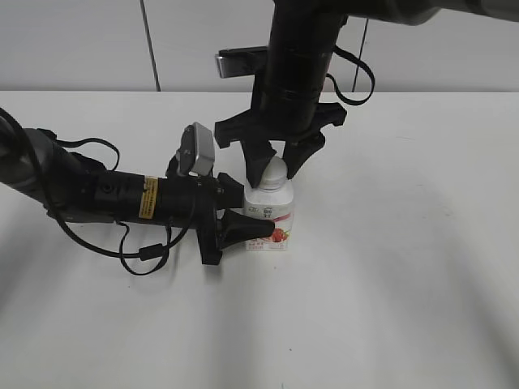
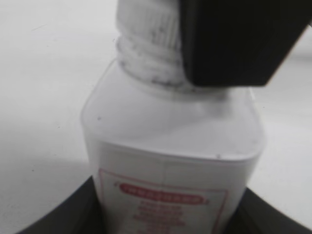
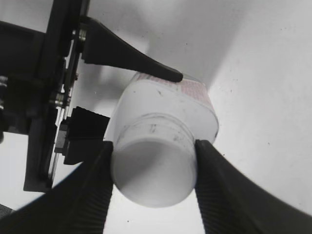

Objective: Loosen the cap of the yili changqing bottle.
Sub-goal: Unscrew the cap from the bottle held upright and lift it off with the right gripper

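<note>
white cap (image 3: 153, 170), white bottle (image 1: 272, 212) with a pink-red strawberry label, black grippers (image 1: 276, 162), plain white table (image 1: 405, 284)

A robotics lab or test room. A plain white tabletop (image 1: 405, 292) fills most of the scene, backed by a bare pale grey panelled wall (image 1: 81, 40) with thin vertical seams. Two black robot arms with exposed cables (image 1: 146, 251) and small wrist cameras (image 1: 199, 151) work over it. Nothing homely or decorative is visible, just a staged, evenly lit work surface.
</note>
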Motion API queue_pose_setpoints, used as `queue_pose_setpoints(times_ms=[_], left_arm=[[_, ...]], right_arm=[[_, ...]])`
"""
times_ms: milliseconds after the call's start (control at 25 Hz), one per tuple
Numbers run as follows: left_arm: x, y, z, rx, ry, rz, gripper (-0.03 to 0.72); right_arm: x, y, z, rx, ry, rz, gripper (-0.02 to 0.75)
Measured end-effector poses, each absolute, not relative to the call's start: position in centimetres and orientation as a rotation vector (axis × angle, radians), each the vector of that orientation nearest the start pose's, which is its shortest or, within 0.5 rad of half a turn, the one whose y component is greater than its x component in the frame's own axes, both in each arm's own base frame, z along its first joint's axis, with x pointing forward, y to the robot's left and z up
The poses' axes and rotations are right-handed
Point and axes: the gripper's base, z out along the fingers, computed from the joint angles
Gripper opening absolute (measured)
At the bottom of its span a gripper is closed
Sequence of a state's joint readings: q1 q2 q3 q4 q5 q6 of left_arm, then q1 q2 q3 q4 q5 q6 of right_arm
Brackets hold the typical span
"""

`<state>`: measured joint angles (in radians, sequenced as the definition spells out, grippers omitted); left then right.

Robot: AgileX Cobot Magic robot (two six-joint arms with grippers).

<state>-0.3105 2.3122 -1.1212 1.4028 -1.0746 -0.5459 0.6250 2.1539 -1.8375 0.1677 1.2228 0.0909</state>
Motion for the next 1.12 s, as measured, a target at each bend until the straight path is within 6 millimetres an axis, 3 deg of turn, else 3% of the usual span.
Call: queue_pose_setpoints(times_ms=[480,640,920,1120], left_arm=[[34.0,-19.4,6.3,1.372,1.521,-1.035,0.361],[34.0,-19.4,6.3,1.372,1.520,-1.036,0.361],[34.0,-19.2,5.8,1.394,1.551,-1.005,0.360],[34.0,-19.2,5.8,1.394,1.551,-1.005,0.360]], right_arm=[[35.0,27.0,22.7,-0.783,2.946,0.298,0.398],[35.0,27.0,22.8,-1.037,2.848,0.284,0.398],[34.8,26.9,24.2,-1.785,2.347,0.232,0.396],[34.8,26.8,24.2,-1.784,2.350,0.218,0.396]])
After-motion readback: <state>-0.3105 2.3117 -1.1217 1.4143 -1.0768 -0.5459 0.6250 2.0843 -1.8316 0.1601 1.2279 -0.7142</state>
